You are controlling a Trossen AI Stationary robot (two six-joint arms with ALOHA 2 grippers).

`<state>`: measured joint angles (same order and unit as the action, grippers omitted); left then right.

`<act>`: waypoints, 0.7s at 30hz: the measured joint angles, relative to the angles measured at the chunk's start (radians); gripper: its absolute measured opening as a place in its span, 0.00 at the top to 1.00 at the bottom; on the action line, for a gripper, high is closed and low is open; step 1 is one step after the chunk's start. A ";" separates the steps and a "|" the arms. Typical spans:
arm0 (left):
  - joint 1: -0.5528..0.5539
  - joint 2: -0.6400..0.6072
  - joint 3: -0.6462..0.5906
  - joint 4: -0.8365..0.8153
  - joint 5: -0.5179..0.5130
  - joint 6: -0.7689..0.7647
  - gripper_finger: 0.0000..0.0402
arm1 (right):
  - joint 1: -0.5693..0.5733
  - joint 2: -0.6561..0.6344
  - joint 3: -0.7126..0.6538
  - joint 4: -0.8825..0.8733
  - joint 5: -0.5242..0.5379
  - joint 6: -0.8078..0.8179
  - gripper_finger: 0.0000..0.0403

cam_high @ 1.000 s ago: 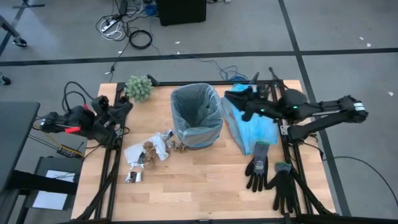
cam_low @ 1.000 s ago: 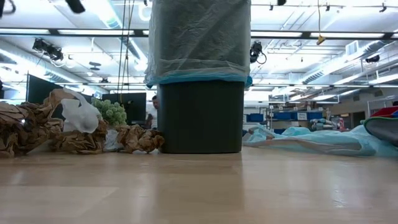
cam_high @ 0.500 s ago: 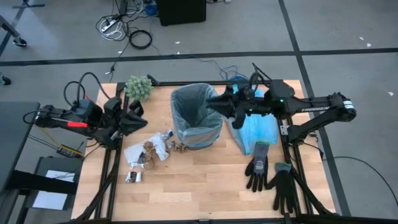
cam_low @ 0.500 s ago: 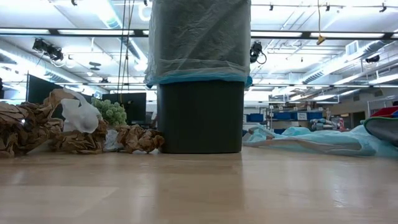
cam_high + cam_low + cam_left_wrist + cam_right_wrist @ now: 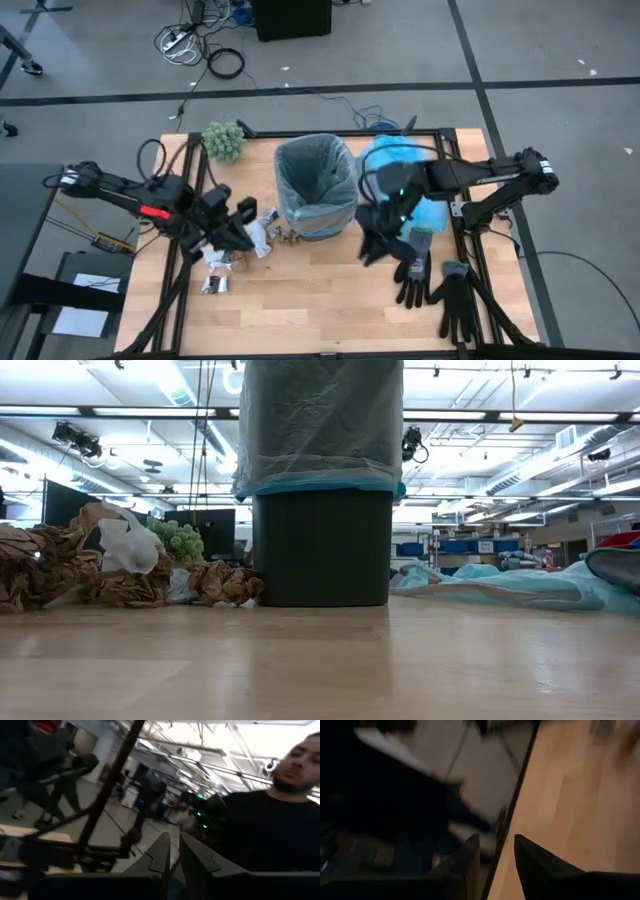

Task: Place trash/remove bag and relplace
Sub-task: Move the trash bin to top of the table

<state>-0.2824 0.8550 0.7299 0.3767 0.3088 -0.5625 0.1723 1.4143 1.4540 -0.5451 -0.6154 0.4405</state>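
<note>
On table: one bag (image 5: 316,172) | two gloves (image 5: 434,283) | left pincer (image 5: 173,851) nearly closed | right pincer (image 5: 496,852) parted

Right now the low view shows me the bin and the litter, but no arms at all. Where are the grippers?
Observer: The left gripper hangs over the trash, beside the bin.
Operator: And the right one?
Observer: The right gripper is above the table in front of the light-blue bag, fingers open and empty.
Operator: Anything close to it?
Observer: Yes, the black gloves lie on the table right next to it.
</note>
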 joint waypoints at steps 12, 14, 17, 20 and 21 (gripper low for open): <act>-0.022 0.123 0.000 -0.227 0.005 -0.074 0.87 | 0.132 0.051 -0.084 -0.295 0.326 -0.102 0.72; -0.021 0.150 0.000 -0.205 0.005 -0.099 0.87 | 0.137 0.071 -0.122 -0.295 0.351 -0.102 0.72; -0.024 0.193 0.001 -0.210 0.005 -0.100 0.87 | 0.141 0.111 -0.170 -0.257 0.358 -0.108 0.72; -0.027 0.247 0.001 -0.238 -0.011 -0.091 0.87 | 0.140 0.152 -0.205 -0.175 0.361 -0.113 0.72; -0.026 0.264 0.001 -0.259 -0.019 -0.070 0.87 | 0.139 0.166 -0.210 -0.142 0.361 -0.113 0.72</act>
<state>-0.3088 1.1194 0.7307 0.1177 0.2900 -0.6324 0.3117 1.5799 1.2442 -0.6869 -0.2543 0.3278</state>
